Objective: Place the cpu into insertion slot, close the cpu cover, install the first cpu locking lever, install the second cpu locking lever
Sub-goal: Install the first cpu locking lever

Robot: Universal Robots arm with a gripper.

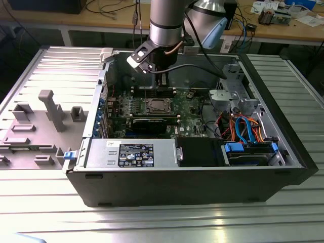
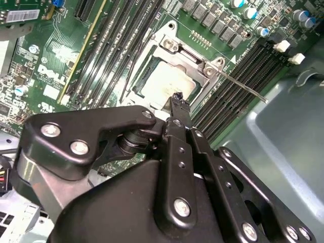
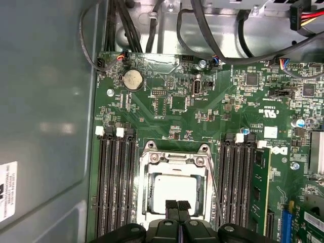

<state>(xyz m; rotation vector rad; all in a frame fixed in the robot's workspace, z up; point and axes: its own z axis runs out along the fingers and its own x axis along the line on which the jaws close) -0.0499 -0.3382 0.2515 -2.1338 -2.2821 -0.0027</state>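
The cpu [image 3: 176,191] [image 2: 164,81] lies flat in the insertion slot [image 1: 156,105] on the green motherboard, its silver top showing. The cpu cover [image 3: 174,161] [image 2: 174,48] is down over it, framing it. One thin locking lever [image 2: 244,88] [image 3: 214,188] runs along one side of the socket and sticks out past its corner. In both wrist views my gripper [image 3: 177,205] [image 2: 177,99] hangs just above the socket's edge, shut with nothing between its fingers. In the exterior view the gripper [image 1: 163,80] is above the board, behind the socket.
Black memory slots [image 3: 115,182] [image 3: 238,177] flank the socket on both sides. The grey case wall [image 3: 45,111] stands close beside the board. Cables [image 1: 243,126] and a drive cage [image 1: 228,98] fill the exterior view's right; a power supply [image 1: 131,154] sits in front.
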